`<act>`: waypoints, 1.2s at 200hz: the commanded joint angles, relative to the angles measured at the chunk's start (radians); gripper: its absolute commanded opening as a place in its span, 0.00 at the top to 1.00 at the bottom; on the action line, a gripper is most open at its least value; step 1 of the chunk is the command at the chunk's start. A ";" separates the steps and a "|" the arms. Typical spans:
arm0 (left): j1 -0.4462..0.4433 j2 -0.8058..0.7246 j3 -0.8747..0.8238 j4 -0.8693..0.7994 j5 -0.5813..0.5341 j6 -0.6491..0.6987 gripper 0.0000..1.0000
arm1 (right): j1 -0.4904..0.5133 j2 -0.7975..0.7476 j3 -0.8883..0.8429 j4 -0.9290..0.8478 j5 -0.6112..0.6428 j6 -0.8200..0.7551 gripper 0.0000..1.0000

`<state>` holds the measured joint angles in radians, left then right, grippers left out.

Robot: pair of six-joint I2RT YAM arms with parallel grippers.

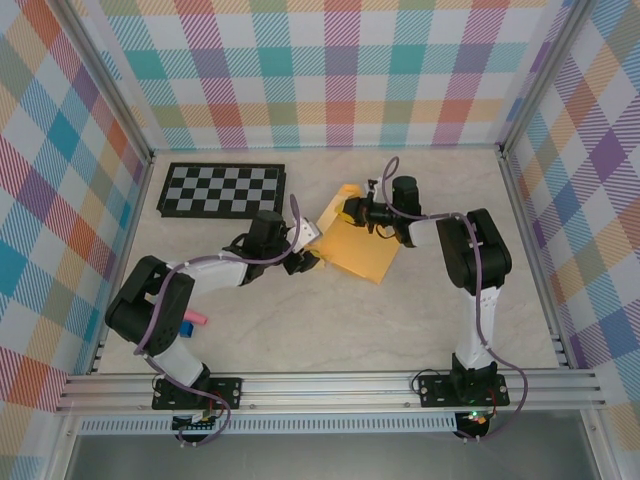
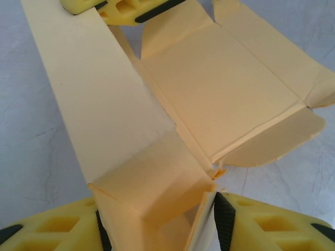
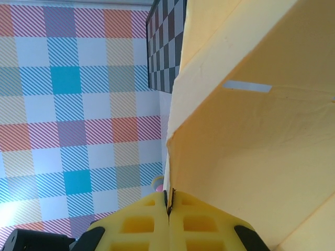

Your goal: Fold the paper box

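The paper box is a yellow-orange creased card cut-out lying partly open in the middle of the table, its far end lifted. My left gripper reaches it from the left. In the left wrist view one long panel stands up from the paper box, and a folded end flap sits between my left gripper's pads, which are closing on it from both sides. My right gripper holds the far corner. The right wrist view has my right gripper shut, pinching the card's thin edge.
A black-and-white checkerboard panel lies at the back left, also seen as a checkerboard past the card. A small pink and blue piece rests by the left arm's base. Plaid walls enclose the table.
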<state>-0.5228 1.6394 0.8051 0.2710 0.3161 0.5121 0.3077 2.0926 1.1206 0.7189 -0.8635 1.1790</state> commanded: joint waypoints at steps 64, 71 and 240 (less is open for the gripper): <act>-0.096 -0.034 -0.034 0.098 -0.036 -0.246 0.48 | 0.008 -0.067 -0.075 0.048 0.069 -0.018 1.00; -0.099 -0.040 -0.037 0.085 -0.017 -0.235 0.47 | 0.008 -0.068 -0.080 0.052 0.069 -0.018 1.00; -0.115 -0.136 -0.283 0.273 -0.133 -0.500 0.32 | 0.002 -0.062 -0.160 0.401 0.046 0.140 1.00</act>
<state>-0.6270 1.4750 0.5430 0.4343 0.2619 0.0910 0.3080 2.0449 0.9684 0.9852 -0.8101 1.2724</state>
